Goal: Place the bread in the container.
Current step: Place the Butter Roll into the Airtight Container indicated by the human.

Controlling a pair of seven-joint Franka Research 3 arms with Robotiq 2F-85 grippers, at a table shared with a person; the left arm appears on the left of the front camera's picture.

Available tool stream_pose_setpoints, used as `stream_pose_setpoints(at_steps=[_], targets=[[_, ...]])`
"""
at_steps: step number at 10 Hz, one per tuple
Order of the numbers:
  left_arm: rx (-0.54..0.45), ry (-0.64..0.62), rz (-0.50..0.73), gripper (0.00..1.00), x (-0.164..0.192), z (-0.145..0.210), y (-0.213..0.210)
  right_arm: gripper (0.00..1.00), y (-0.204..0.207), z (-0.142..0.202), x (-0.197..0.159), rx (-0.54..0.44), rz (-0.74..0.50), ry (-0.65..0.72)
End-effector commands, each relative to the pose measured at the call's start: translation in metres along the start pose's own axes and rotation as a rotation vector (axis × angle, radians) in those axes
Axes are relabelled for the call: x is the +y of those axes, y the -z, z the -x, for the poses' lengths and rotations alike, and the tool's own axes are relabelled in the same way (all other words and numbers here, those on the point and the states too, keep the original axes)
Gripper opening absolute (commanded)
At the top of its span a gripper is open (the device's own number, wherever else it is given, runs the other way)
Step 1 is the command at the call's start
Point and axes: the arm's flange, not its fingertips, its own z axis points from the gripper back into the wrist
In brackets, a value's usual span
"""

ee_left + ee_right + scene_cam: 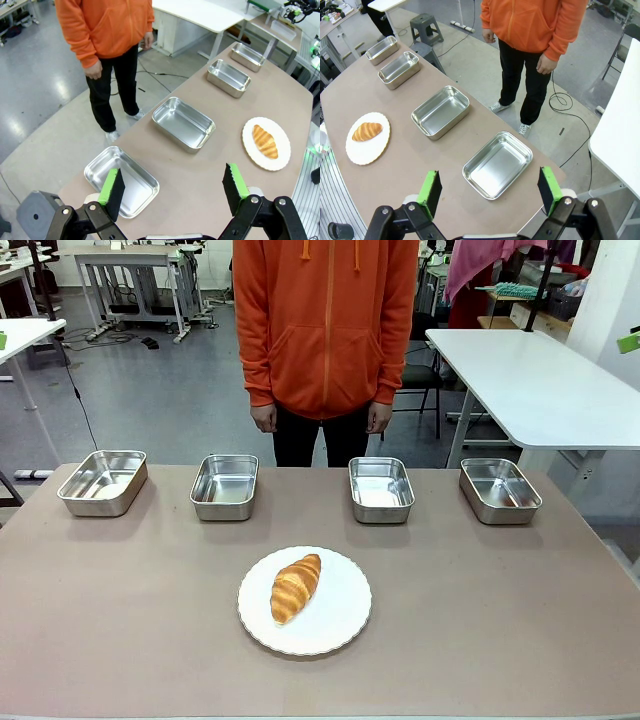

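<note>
Nothing had been picked up at this point. The golden-brown, crescent-shaped croissant [296, 587] lay on the round white plate [345, 630], a bit left of its middle, near the front centre of the brown table [500, 640]. Along the far edge sat a row of four shiny stainless-steel rectangular pans [224, 486], all empty and well apart from each other. The person in the orange hoodie [325, 330] stood at the far side with hands hanging down, not pointing at anything. So I couldn't tell which pan was meant.

The left gripper [172, 187] had its green-padded fingers spread wide with nothing between them, hovering high over the table's left end near the end pan. The right gripper [489, 192] was the same: fingers fully apart, empty, high over the right end.

How I'd do the pickup: the croissant lay slanted on the plate, so I'd roll the wrist until the pads faced its long sides. Then I'd close across the fat middle, not the tapered tips. Come straight down, stop before the pads scrape the plate, and squeeze gently, since that flaky crust probably crushes easily. The two middle pans looked like the shortest trip. Lift clear of the rolled rim, lower inside, then let go instead of dropping from height.
</note>
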Motion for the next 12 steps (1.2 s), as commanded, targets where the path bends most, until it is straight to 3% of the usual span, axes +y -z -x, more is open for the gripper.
stream_pose_setpoints(at_steps=[1,12], targets=[[-0.021,0.008,0.010,1.00,-0.0010,0.0010,-0.0020,1.00,0.0000,-0.0010,0.0012,-0.017,-0.003,-0.005],[-0.021,0.008,0.010,1.00,-0.0010,0.0010,-0.0020,1.00,0.0000,-0.0010,0.0012,-0.017,-0.003,-0.005]])
